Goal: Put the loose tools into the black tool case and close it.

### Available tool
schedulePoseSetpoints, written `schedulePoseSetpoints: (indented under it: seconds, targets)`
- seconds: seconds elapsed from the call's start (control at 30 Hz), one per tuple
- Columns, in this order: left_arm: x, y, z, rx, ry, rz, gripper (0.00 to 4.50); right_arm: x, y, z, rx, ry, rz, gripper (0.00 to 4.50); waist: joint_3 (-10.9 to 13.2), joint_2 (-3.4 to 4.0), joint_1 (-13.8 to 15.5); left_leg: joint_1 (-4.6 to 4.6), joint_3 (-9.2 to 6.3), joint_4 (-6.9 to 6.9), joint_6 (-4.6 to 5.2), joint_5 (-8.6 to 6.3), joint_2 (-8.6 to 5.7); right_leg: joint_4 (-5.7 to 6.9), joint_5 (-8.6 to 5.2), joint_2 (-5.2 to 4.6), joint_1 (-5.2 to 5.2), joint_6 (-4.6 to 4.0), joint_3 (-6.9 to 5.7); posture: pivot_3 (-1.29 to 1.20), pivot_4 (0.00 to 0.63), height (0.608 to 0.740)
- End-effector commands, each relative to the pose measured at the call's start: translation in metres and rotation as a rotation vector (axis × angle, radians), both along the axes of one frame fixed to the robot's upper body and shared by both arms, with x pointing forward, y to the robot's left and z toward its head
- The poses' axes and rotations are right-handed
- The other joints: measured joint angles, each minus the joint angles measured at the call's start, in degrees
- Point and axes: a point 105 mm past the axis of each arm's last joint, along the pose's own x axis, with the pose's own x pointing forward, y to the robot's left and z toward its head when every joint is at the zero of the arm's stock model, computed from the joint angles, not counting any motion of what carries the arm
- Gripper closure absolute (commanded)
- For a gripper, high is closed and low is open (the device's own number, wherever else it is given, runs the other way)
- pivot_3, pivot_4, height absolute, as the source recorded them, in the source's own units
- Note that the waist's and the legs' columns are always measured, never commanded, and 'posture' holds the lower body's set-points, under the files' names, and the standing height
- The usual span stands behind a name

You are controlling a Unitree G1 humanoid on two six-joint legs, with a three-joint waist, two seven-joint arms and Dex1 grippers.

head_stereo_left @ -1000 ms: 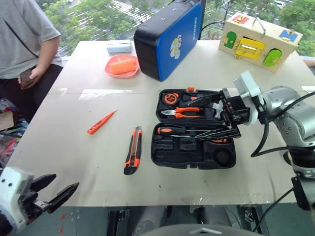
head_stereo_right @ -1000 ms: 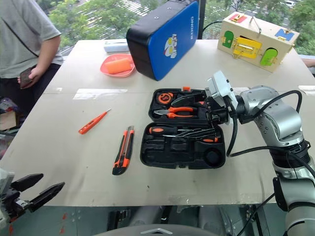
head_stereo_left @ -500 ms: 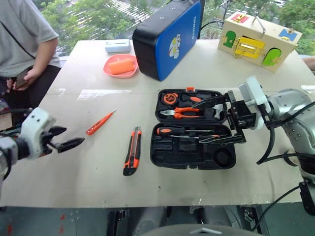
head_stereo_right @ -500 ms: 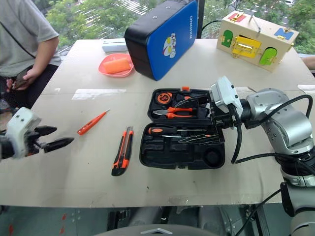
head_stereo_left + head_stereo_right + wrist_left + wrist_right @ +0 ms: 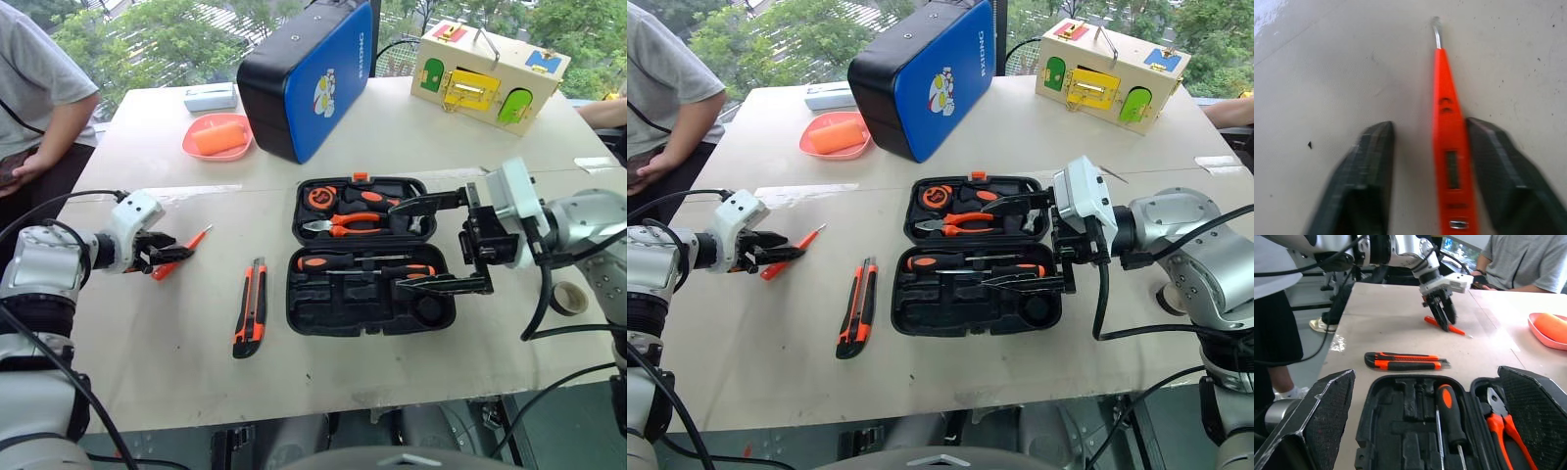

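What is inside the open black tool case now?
The black tool case holds an orange tape measure, orange-handled pliers and two black-and-orange screwdrivers. Several front recesses are empty. The right gripper hides part of the right side.

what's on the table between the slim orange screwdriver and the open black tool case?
The orange-black utility knife lies between the slim orange screwdriver and the open black tool case, seen in both eye views; otherwise bare tabletop.

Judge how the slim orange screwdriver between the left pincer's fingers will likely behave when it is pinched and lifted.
The slim orange screwdriver looks like rigid plastic with a thin metal tip, so probably stiff and light. Its smooth, narrow body may slip or swivel between the left pincer fingers. It lies flat on the table, off-centre between them, so the closing fingers might nudge it sideways.
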Motion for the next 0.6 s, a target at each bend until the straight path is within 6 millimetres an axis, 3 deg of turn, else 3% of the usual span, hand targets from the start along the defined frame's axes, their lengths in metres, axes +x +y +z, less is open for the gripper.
schedulePoseSetpoints:
  seconds: [0.03, 0.17, 0.3, 0.4, 0.47, 0.6]
  targets:
    - [-0.014, 0.003, -0.019, -0.005, 0.091, 0.006, 3.95, -0.004, -0.004, 0.007, 0.003, -0.045, -0.005, 0.0, 0.0, 0.03, 0.0, 0.0, 0.0, 0.0, 0.0, 0.0, -0.01, 0.0, 0.0, 0.0, 0.0, 0.0, 0.01, 0.0, 0.15, 0.735]
    - [-0.011, -0.008, 0.005, -0.003, 0.025, -0.063, 3.96, -0.005, -0.01, 0.002, -0.026, -0.032, -0.017, 0.0, 0.0, 0.04, -0.1, 0.0, 0.01, -0.03, 0.0, 0.0, -0.01, 0.01, 0.0, -0.03, -0.04, 0.0, 0.07, 0.0, 0.15, 0.735]
    - [-0.015, -0.084, 0.059, -0.013, -0.078, -0.404, 3.96, -0.011, -0.027, -0.016, -0.094, 0.046, -0.045, 0.0, 0.1, -0.15, 1.1, -0.13, -0.09, 0.04, 0.0, 0.0, 0.0, 0.0, 0.0, -0.02, -0.06, 0.0, 0.03, 0.0, 0.15, 0.735]
    - [-0.024, -0.119, 0.07, -0.002, -0.094, -0.548, 3.96, -0.017, -0.033, -0.026, -0.132, 0.076, -0.048, 0.0, 0.1, -0.13, 1.5, -0.17, -0.06, 0.12, 0.0, 0.0, 0.0, -0.03, 0.0, -0.05, -0.04, 0.0, 0.04, 0.0, 0.15, 0.735]
    - [-0.029, -0.159, 0.075, -0.002, -0.119, -0.699, 3.97, -0.021, -0.037, -0.034, -0.147, 0.109, -0.069, 0.0, 0.1, -0.13, 1.7, -0.13, -0.03, 0.12, 0.0, 0.0, 0.0, -0.01, 0.0, -0.08, -0.02, 0.0, 0.04, 0.0, 0.15, 0.735]
    - [-0.035, -0.206, 0.068, -0.007, -0.089, -0.881, 3.97, -0.026, -0.04, -0.043, -0.169, 0.12, -0.105, 0.0, 0.1, -0.13, 1.7, -0.11, -0.03, 0.16, 0.0, 0.0, 0.0, 0.0, 0.01, -0.01, 0.05, 0.01, -0.03, 0.0, 0.15, 0.735]
